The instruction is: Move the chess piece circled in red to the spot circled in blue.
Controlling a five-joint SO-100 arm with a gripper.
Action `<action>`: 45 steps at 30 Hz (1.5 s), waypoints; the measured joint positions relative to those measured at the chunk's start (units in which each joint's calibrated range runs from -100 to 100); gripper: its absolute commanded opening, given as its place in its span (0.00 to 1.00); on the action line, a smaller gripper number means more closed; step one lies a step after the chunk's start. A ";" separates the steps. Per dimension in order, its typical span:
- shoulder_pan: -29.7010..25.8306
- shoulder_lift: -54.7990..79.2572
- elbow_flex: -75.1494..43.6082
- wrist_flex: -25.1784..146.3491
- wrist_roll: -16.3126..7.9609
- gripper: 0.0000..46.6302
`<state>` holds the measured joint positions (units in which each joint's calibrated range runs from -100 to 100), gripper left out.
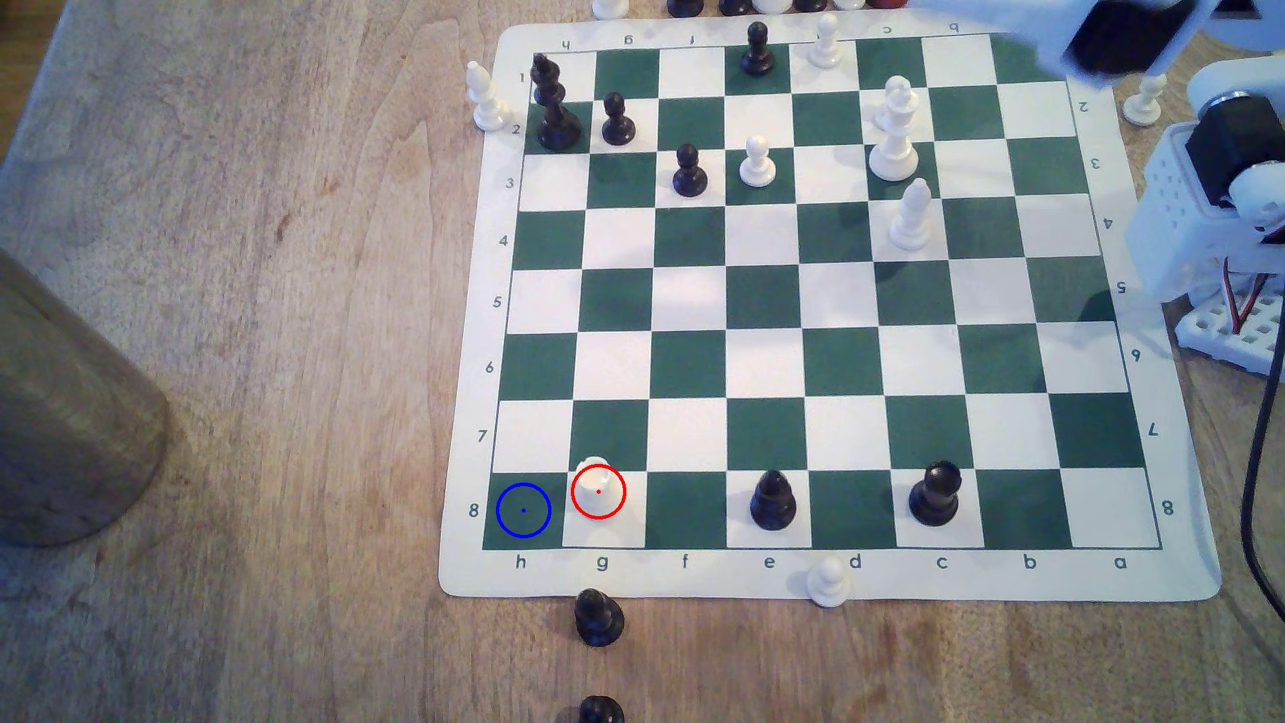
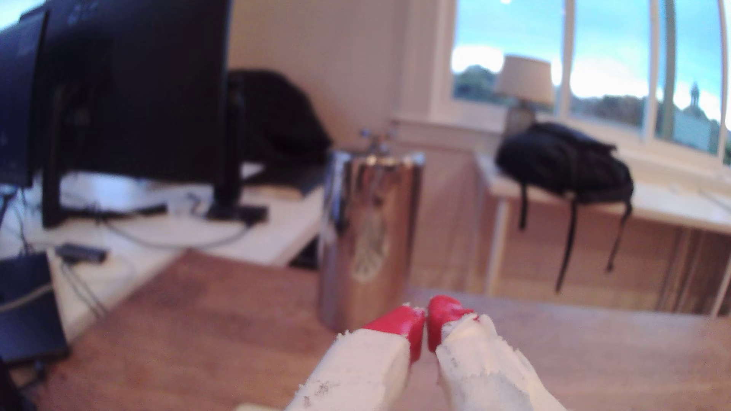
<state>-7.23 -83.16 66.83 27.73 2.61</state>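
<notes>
**Inspector:** Where is the piece, and where is the target?

**Operator:** I see the chess piece circled in red (image 1: 596,484) upright on the white g8 square, in the row nearest the camera in the exterior view. It is squat cream plastic with a wide round base and a flat rimmed top. The spot circled in blue (image 1: 523,510) is the dark green h8 corner square just beside it, on the exterior view's left. That square is bare.

**Inspector:** Edges and room?

**Operator:** The chessboard mat (image 1: 1140,577) is thin and lies flat on the wooden counter (image 1: 278,278), with rounded corners. Both squares sit against the mat's near border. Rows 5 to 7 above them are open. On row 8, the nearest other piece is a black pawn (image 1: 772,500) on e8, well apart. Another black pawn (image 1: 599,617) stands off the mat, near its border below g8.

**Inspector:** Jaws?

**Operator:** In the wrist view the gripper (image 2: 426,326) has rough white fingers with glossy red tips (image 2: 407,322). The jaws are pressed nearly together, pinching nothing. They point across the counter at a shiny metal cylinder (image 2: 370,237). The arm's white body (image 1: 1196,208) sits at the exterior view's right edge.
</notes>
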 measured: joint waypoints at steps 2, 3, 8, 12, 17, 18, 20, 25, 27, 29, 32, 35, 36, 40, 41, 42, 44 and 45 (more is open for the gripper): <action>-1.84 7.04 -5.96 6.69 0.24 0.09; -2.51 9.30 -7.41 8.29 0.24 0.11; -7.82 21.45 -13.56 10.60 -2.93 0.22; -9.14 29.24 -13.74 9.00 -5.08 0.23; -9.14 39.72 -13.74 2.63 -6.30 0.27; -9.14 41.22 -13.74 1.67 -6.50 0.28; -9.22 45.75 -13.83 -0.72 -6.98 0.30; -9.14 52.87 -15.09 -3.35 -7.42 0.30; -8.63 55.63 -16.54 -4.06 -7.57 0.30; -6.78 61.16 -19.43 -4.70 -8.01 0.30; -6.12 65.69 -22.41 -5.02 -8.45 0.30; -5.97 71.89 -26.39 -5.18 -8.84 0.30; -5.83 73.40 -27.47 -5.42 -9.04 0.31; -6.42 77.75 -30.19 -5.50 -9.43 0.32; -6.71 78.68 -30.91 -5.50 -9.43 0.32; -7.15 80.85 -32.35 -5.50 -9.43 0.32; -7.30 82.53 -33.44 -5.10 -9.43 0.32; -7.37 83.28 -34.34 -4.54 -9.43 0.33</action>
<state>-14.60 0.13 32.49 23.19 -6.81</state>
